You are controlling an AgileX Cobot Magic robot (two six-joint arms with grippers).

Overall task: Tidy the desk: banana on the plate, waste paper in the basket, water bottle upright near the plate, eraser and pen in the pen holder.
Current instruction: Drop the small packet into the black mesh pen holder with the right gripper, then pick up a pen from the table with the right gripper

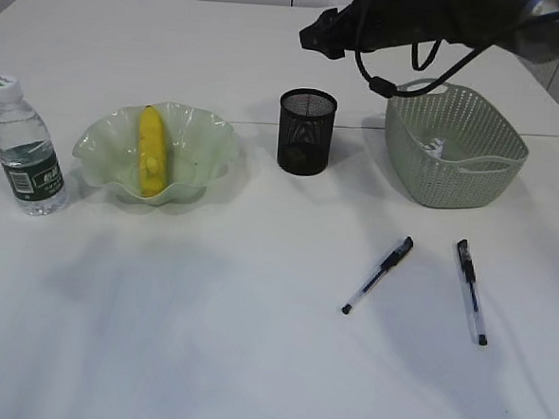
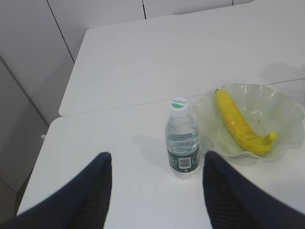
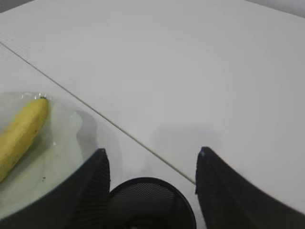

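I hold the right gripper above the black mesh pen holder, jaws spread apart with nothing between them; something small and dark lies at the holder's bottom, possibly the eraser. The green basket sits to its right with white paper inside. The banana lies on the plate, the water bottle upright just beside it. My left gripper, also spread apart and empty, is held high and well back from that bottle. 2 pens remain flat on the desk; thin and round, they could roll or slip from a pinch.
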